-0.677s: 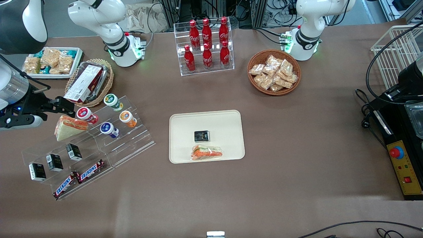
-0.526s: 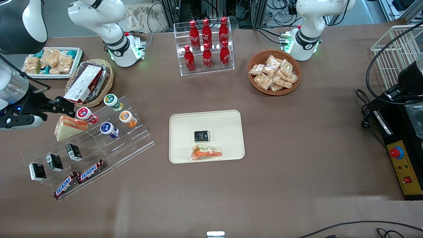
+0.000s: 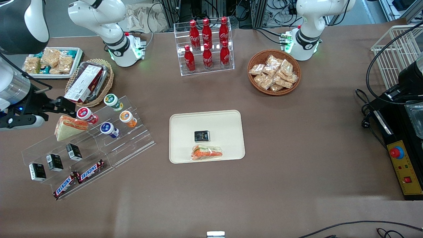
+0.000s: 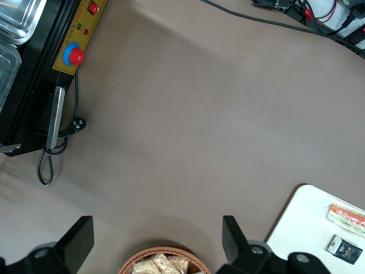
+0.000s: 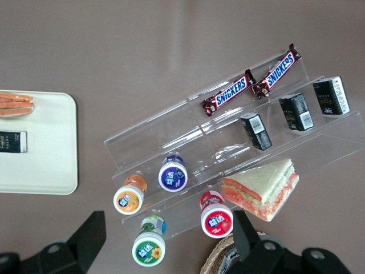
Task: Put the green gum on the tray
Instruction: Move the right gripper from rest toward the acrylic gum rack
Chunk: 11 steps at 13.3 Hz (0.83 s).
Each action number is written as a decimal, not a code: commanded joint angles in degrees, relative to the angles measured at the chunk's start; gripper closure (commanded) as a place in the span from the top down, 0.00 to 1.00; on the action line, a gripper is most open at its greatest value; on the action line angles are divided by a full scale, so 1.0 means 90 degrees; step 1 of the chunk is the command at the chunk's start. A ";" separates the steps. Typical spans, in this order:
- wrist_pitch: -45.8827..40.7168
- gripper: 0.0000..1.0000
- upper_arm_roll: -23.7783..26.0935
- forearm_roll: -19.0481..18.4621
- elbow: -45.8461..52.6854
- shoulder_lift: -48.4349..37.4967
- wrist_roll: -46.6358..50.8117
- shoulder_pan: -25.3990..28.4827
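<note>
The green gum is a small white bottle with a green-rimmed lid, lying on the top step of a clear acrylic stand. It also shows in the right wrist view. The cream tray lies mid-table holding a small black packet and a wrapped sandwich; it also shows in the right wrist view. My gripper hovers open and empty above the stand's working-arm end, beside the red-lidded bottle. In the right wrist view the gripper has its fingers wide apart, with the green gum and red bottle between them.
On the stand: orange-lidded bottle, blue-lidded bottle, a wedge sandwich, black boxes, Snickers bars. A wicker basket with a box and a white snack dish stand close by. Cola rack and snack basket are farther off.
My gripper has stayed in place. The green gum, tray and other things have not moved.
</note>
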 commanded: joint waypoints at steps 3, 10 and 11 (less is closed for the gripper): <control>0.0456 0.99 0.0029 0.0011 -0.1143 -0.0768 -0.0151 0.0236; 0.0849 0.99 0.0049 -0.0018 -0.2541 -0.1248 -0.0874 0.0393; 0.0858 0.99 0.0049 -0.0018 -0.2668 -0.1248 -0.0913 0.0432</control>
